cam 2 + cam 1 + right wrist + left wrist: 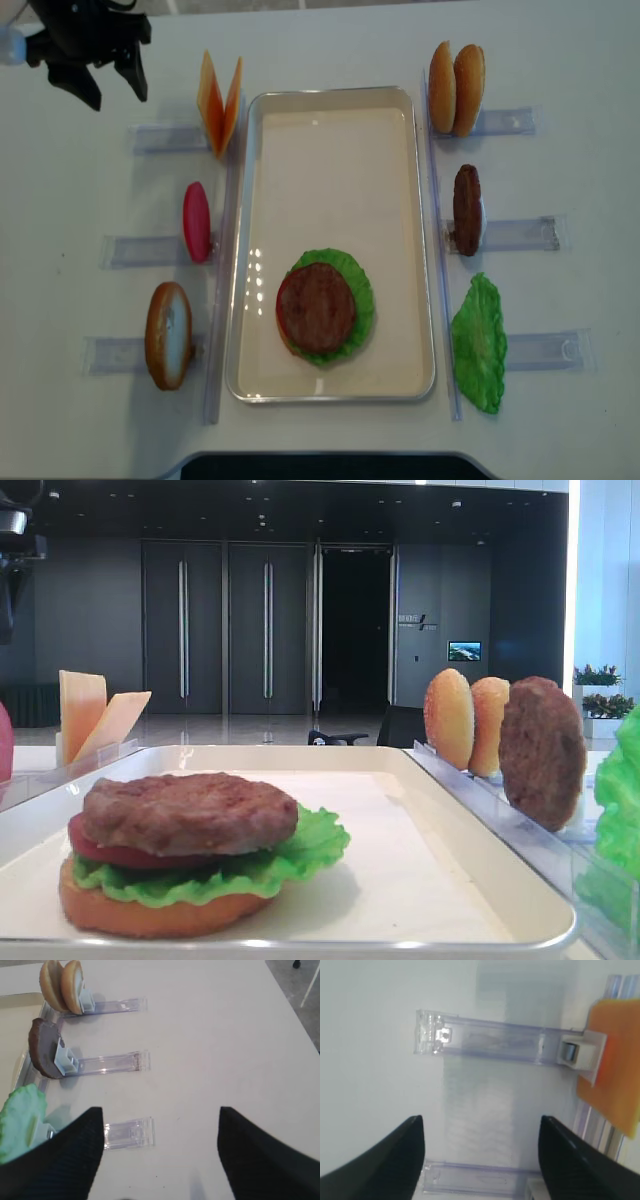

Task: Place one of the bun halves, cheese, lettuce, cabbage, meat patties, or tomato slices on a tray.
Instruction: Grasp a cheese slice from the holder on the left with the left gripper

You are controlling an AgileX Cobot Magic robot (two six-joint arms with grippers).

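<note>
Your left end effector (108, 82) stands open and empty beside the cheese (220, 100), which leans on edge in its clear holder (165, 137), left of the tray (335, 375). You are at the approach step, I think: next, close on one slice. Its flat faces look sideways, its long axis points up.

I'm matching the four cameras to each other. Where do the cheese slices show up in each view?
Exterior high: cheese at far left, upright behind the tray rim.
Right wrist: not in view.
Left wrist: orange slice at the right edge, in a clear holder.
Realsense: cheese upper left, beside the tray's top-left corner.
Shared landmark: the tray.
</note>
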